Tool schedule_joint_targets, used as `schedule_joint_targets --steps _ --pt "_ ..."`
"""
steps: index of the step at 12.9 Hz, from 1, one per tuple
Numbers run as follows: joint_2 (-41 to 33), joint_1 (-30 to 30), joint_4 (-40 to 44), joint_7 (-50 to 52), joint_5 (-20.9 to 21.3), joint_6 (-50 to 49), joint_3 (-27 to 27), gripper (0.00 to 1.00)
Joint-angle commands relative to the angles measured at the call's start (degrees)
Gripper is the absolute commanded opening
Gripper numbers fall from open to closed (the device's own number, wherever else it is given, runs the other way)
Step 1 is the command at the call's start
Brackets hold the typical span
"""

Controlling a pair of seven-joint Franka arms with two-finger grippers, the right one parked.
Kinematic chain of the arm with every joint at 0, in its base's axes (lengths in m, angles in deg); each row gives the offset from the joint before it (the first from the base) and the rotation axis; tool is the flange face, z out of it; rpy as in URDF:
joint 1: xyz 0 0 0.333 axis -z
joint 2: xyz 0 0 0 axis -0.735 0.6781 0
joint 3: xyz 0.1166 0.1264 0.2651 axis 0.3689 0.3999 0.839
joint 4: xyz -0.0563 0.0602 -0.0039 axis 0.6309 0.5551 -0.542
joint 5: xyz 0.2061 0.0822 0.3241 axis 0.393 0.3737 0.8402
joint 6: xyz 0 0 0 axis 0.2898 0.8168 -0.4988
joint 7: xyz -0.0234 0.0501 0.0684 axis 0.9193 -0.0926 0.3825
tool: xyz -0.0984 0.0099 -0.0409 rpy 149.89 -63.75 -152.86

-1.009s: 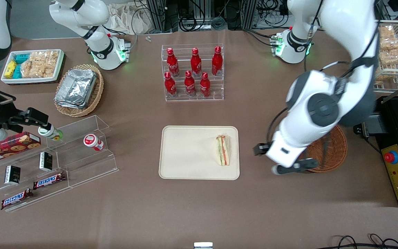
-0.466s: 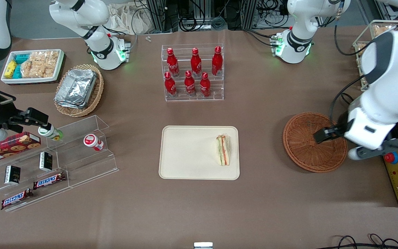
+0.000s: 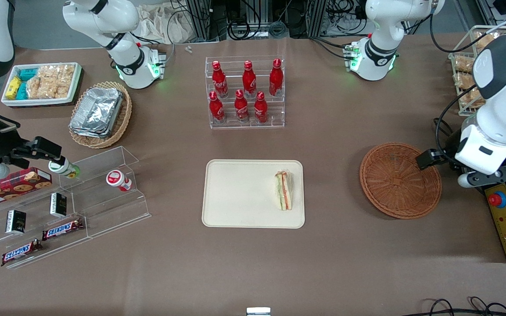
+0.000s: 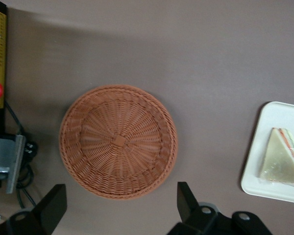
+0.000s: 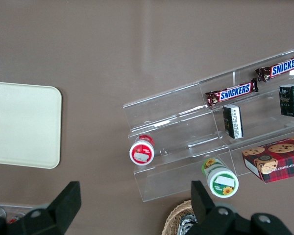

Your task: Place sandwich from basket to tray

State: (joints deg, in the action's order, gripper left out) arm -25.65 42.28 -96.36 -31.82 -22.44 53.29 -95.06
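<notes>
The wrapped triangular sandwich lies on the cream tray, near the tray edge that faces the basket. The reddish-brown wicker basket sits empty toward the working arm's end of the table. My left gripper hangs open and empty above the table, just past the basket's rim on the working arm's side. In the left wrist view the gripper looks down on the empty basket, with the sandwich on the tray well off to one side.
A clear rack of red bottles stands farther from the camera than the tray. An acrylic snack shelf, a tan basket of foil containers and a white snack bin lie toward the parked arm's end. A yellow control box stands apart from the basket.
The left arm swung from beside the tray, over the basket, out toward the working arm's end of the table. The sandwich stayed on the tray and the basket stayed empty.
</notes>
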Motion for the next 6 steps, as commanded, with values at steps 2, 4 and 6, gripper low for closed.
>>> schedule_joint_targets --steps 2,4,6 --pt "-0.46 -2.97 0.19 -2.63 -0.49 0.56 -0.66 1.00" --pt "-0.11 -2.88 1.67 -2.45 -0.49 0.21 -0.66 1.00" --pt "0.24 -2.80 2.74 -2.54 -0.32 -0.41 -0.75 1.00"
